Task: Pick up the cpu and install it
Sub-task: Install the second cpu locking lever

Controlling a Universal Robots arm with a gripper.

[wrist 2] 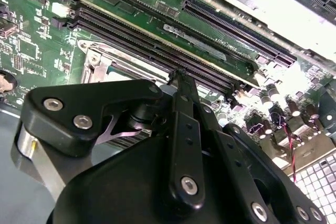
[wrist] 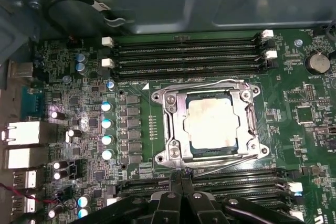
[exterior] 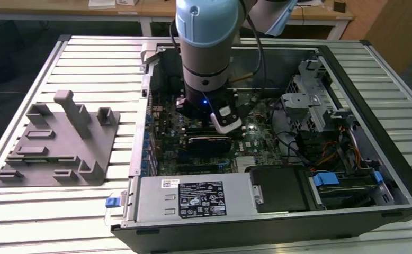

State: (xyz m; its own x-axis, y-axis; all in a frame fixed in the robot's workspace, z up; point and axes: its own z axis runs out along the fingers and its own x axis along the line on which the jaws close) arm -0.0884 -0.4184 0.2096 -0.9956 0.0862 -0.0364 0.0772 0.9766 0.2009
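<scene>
The cpu (wrist: 210,124), a square chip with a silvery-beige top, lies flat in the motherboard socket, and the metal socket frame (wrist: 169,129) surrounds it. In the first wrist view my gripper (wrist: 183,176) is just off the socket's edge, beside the cpu and not touching it. Its black fingers meet at the tips with nothing between them, and the second wrist view shows the gripper (wrist 2: 178,77) shut the same way, over the memory slots. In the exterior view the arm (exterior: 206,69) reaches straight down into the open computer case (exterior: 375,174).
Memory slots (wrist: 184,56) run along both sides of the socket, and capacitors (wrist: 106,124) stand beside it. A grey plastic fixture block (exterior: 57,143) sits on the slatted table at the exterior view's left. The power supply (exterior: 191,198) and drive cage (exterior: 312,100) crowd the case.
</scene>
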